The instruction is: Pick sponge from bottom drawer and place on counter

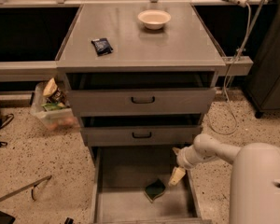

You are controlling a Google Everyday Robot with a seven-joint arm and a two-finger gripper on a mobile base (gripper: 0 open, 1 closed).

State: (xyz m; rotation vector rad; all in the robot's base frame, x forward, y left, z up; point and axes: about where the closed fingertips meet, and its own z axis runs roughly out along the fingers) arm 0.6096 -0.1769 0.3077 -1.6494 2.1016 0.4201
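Observation:
The sponge [155, 189], dark green with a pale edge, lies on the floor of the open bottom drawer [123, 169], right of its middle. My gripper [177, 175] hangs over the drawer's right side, just right of and a little above the sponge, apart from it. My pale arm [210, 149] comes in from the lower right. The grey counter [168, 45] tops the cabinet above.
On the counter stand a cream bowl [154, 18] and a dark packet [102, 45]. The two upper drawers [142, 101] stick out slightly. A plastic bin of items [52, 107] sits on the floor to the left. A cable [233, 87] hangs at the right.

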